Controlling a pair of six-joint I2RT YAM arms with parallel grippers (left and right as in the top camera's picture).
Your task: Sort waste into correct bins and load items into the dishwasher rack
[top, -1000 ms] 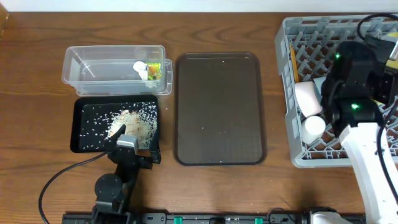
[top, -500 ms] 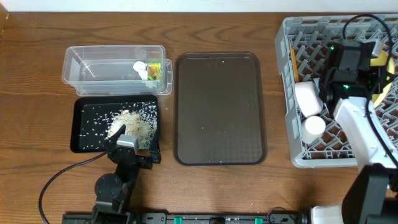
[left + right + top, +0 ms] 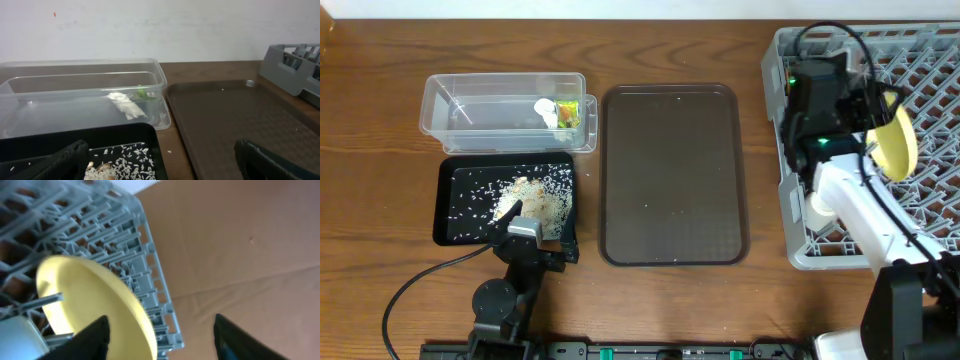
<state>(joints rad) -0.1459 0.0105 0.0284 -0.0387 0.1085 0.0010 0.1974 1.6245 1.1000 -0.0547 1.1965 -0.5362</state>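
The wooden table (image 3: 380,120) runs under everything, with a pale wall (image 3: 150,25) behind it in the left wrist view. The plate (image 3: 897,147) stands on edge among the pegs of the rack (image 3: 930,60), toward its right half. A second ago my right arm (image 3: 860,205) sat over that spot and hid it. The arm has since swung toward the rack's far left corner, and the plate is in plain sight, standing on its own. The right fingers (image 3: 92,335) are spread wide with nothing between them, and in the wrist view the plate sits just beyond one of them. I read that as the plate released and loaded.

The cup (image 3: 823,207) lies in the rack's near left part. The white bowl that showed beside it earlier is now under the arm. Farther out, the wrapper (image 3: 567,112) is in the tub (image 3: 500,76) and the rice (image 3: 535,195) is in the black tray (image 3: 441,205). The brown tray (image 3: 670,240) lies between them and the rack. The left fingers (image 3: 65,160) are wide apart and hold nothing, parked at the black tray's near edge. Little seems left to do.
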